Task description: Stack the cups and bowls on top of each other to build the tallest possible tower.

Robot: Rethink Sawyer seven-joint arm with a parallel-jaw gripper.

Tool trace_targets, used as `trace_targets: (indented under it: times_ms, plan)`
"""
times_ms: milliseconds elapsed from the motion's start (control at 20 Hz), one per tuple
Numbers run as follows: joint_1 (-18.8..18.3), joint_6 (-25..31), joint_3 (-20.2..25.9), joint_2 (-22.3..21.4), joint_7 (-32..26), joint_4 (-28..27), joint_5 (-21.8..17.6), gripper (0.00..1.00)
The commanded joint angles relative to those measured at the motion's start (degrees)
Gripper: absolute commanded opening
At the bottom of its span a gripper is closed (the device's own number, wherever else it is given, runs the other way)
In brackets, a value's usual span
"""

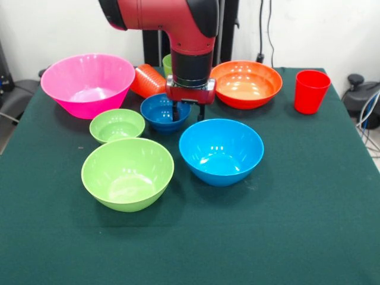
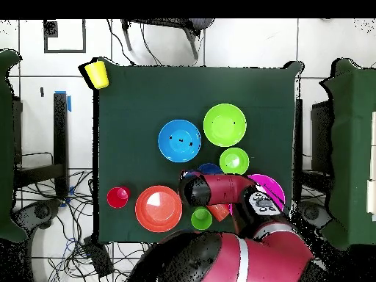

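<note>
My gripper [image 1: 189, 111] hangs open over the right rim of the small dark blue bowl [image 1: 161, 111], one finger inside the bowl and one outside. Around it stand the small green bowl [image 1: 117, 124], large green bowl [image 1: 127, 172], large blue bowl [image 1: 221, 151], pink bowl [image 1: 88, 83] and wide orange bowl [image 1: 246, 83]. The orange cup [image 1: 148, 80] lies on its side by the pink bowl. The light green cup [image 1: 167, 62] stands behind the arm. The red cup [image 1: 311, 90] stands at the right. The yellow cup [image 2: 96, 73] shows only in the overhead view, at a table corner. Everything stands apart.
The green cloth table [image 1: 285, 225] has open cloth along its front half. The arm [image 2: 220, 189] covers the gripper and part of the pink bowl [image 2: 273, 183] in the overhead view. Cables and chairs lie around the table.
</note>
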Motion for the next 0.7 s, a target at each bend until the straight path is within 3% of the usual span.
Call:
trace_targets:
  times_ms: [50, 300, 350, 700]
  plan:
    - [-0.5, 7.6, 7.8, 0.8, -6.0, -3.5, -3.1, 1.0]
    - [-0.1, 9.0, 8.1, 0.5, -5.8, -3.7, -2.8, 1.0]
    - [-0.2, 9.2, 8.3, 0.5, -5.7, -3.8, -3.0, 0.0]
    - [-1.1, 9.6, 9.4, 0.2, -6.3, -3.3, -3.3, 0.0]
